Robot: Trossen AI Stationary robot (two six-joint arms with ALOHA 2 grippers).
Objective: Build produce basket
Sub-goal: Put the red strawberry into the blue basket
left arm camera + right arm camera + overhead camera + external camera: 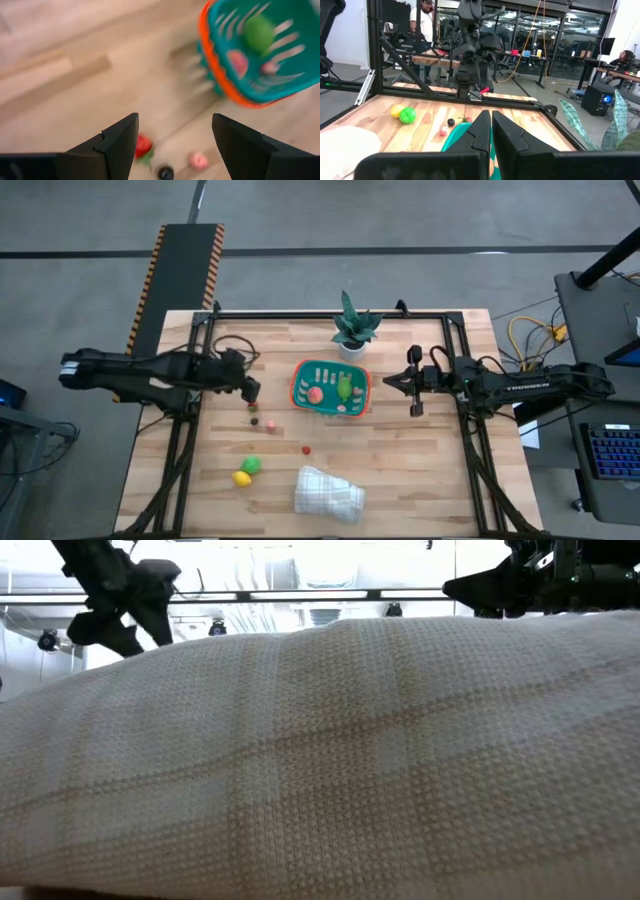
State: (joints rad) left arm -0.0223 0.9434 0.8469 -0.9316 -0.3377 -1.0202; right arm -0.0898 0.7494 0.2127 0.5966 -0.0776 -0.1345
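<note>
Standing beside the pale wooden-slat table (400, 470), I am watching the two dark arms reaching in from either side. Between them, toward the far half of the table, the small rectangular teal plastic basket with its orange rim (299, 376) is sitting with a few pieces already lying in it, a pink one and a green one among them. Near the front edge a folded white cloth (328, 491) is lying, and it is filling almost all of the low view. Behind the basket a green potted plant in a white pot (352, 330) is standing at the far rail.

Hanging just left of the basket, the left gripper (175, 142) is holding its fingers wide apart with nothing between them, pointing down over a little cluster of loose produce: a small red strawberry-like piece (143, 146), a tiny dark berry (165, 173) and a small pink piece (198, 160), all lying close together on the wood. On the basket's right side, the right gripper (390, 382) is waiting with its fingers pressed together, empty.

Further toward the near left, a round green fruit (252, 465) and a yellow fruit (242, 478) are resting side by side, touching, and one more tiny red berry (306, 449) is lying alone, nearer the cloth.

To my eye the left arm is going for the red piece. It would do well to be centring it between the fingers, dropping straight down and closing gently so the neighbouring berry is not knocked away.
</note>
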